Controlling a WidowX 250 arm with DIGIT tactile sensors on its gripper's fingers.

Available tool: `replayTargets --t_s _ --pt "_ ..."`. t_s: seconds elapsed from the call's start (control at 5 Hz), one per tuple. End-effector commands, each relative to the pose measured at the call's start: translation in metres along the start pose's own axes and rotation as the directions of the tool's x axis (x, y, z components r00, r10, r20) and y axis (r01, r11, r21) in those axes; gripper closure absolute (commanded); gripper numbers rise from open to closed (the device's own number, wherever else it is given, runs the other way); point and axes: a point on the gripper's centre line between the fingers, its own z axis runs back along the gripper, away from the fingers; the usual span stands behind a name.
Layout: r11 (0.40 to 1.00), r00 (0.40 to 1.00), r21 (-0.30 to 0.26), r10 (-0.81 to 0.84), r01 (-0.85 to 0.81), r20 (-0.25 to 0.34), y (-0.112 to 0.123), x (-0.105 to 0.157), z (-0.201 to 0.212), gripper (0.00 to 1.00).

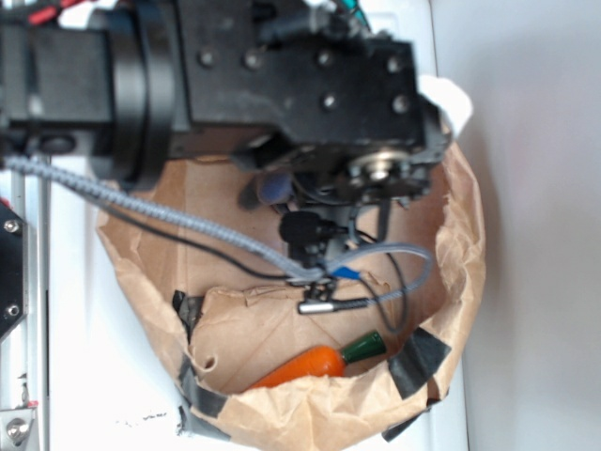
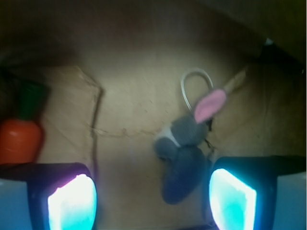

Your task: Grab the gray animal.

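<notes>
The gray animal (image 2: 182, 160) is a small plush bunny with a pink inner ear, a white chest patch and a thin white loop. It lies on the brown paper floor in the wrist view. My gripper (image 2: 152, 196) is open above it. The bunny's lower body reaches into the gap, close to the right finger (image 2: 232, 199) and well away from the left finger (image 2: 72, 203). Nothing is held. In the exterior view the black arm (image 1: 282, 75) hangs over the bag and hides the bunny.
An orange plush carrot (image 1: 315, 363) with a green top lies at the bag's near side, and the carrot (image 2: 19, 139) shows at the far left of the wrist view. The crumpled brown paper bag (image 1: 467, 235) walls everything in. Black tape (image 1: 418, 362) patches its rim.
</notes>
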Motion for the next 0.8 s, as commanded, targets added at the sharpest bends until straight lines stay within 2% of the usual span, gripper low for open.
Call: replayTargets --t_s 0.0,0.2,0.4,0.6 --pt "0.993 0.996 0.087 0.069 -0.075 0.063 0.019 0.012 -0.022 0.0" --pt "0.984 0.996 0.157 0.073 -0.081 0.052 0.009 0.019 -0.043 0.0" --pt "0.974 0.994 0.204 0.085 -0.097 0.067 0.005 0.02 -0.055 0.81" --pt "0.977 0.991 0.176 0.108 -0.121 0.079 0.007 0.019 -0.047 1.0"
